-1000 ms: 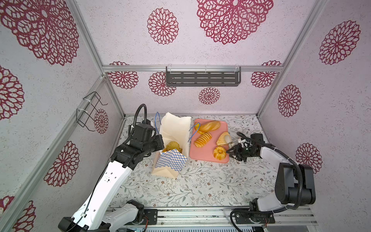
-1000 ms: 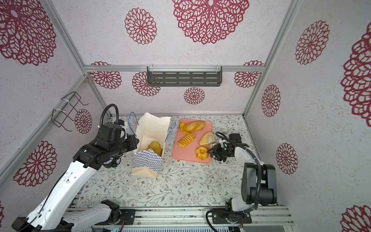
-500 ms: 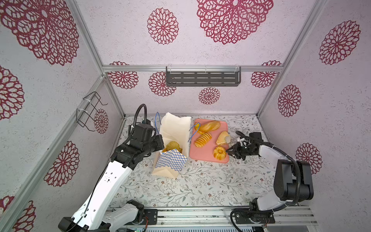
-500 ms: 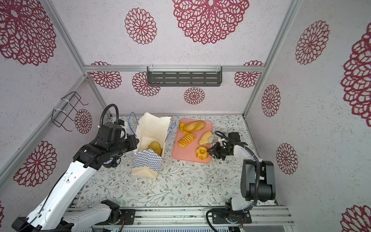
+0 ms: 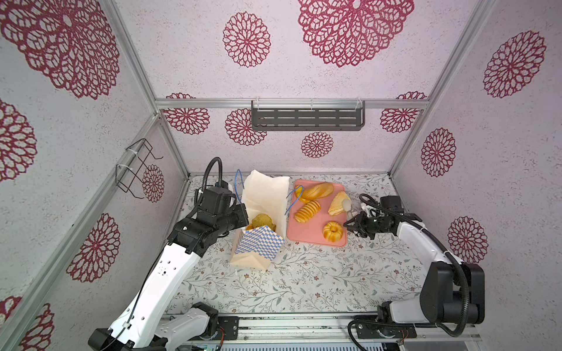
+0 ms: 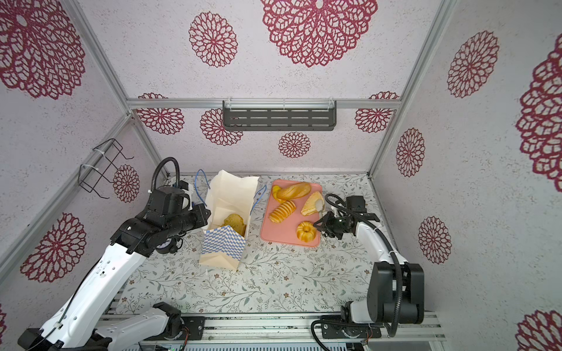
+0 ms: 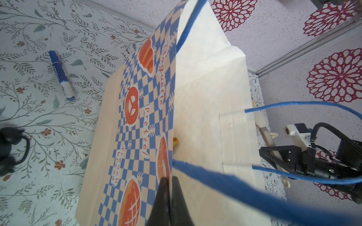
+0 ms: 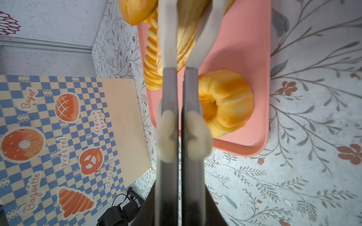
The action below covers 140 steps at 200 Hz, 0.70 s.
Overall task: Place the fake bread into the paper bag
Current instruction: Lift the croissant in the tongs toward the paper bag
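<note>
Right wrist view: the right claw (image 8: 180,207) has squeezed in over the last second and now stands closed on the handles of a pair of tongs (image 8: 170,94). This has brought the pale tong ends together on the triangular sandwich (image 8: 186,39). In a top view that sandwich (image 5: 334,208) sits at the far right of the pink tray (image 5: 307,234). Whether it has left the tray's surface I cannot tell.

The pick looks made, so I judge the next step to be a lift and a carry across to the paper bag (image 5: 258,244).

The left claw (image 7: 169,188) has not changed. It is shut tight on the bag's rim and holds the mouth open. The bag stands on the tabletop (image 5: 304,279) just left of the tray, and a green-speckled slice (image 5: 261,219) is already inside.

The long loaf (image 5: 317,190), the ridged roll (image 5: 307,211) and the ring bun (image 5: 332,233) still lie on the tray, so most of the job remains. A soft wedge held by tongs could slip on the way, so the squeeze should stay firm until it is over the opening.
</note>
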Motion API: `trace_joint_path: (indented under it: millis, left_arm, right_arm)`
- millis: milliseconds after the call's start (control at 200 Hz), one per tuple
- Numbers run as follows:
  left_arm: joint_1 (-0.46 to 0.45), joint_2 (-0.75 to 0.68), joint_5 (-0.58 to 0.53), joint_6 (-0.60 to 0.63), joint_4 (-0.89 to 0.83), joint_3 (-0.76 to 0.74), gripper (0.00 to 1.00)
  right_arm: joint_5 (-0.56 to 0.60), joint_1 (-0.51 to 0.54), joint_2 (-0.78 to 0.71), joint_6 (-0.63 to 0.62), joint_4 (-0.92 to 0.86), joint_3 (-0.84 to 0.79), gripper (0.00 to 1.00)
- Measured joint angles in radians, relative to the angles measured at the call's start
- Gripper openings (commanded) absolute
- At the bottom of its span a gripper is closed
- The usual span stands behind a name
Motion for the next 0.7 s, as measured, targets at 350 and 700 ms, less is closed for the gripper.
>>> trace_joint_path:
  millis: [350,700]
  left_arm:
    - [0.0,0.0,0.0,-0.005,0.002,-0.002,0.0]
    - [0.0,0.0,0.0,-0.008,0.002,-0.002,0.0]
  right_arm:
    - [0.038,0.107,-0.13,0.009,-0.056,0.223,0.0]
    - [0.041,0.388,-0.159,0.037,0.018,0.43,0.0]
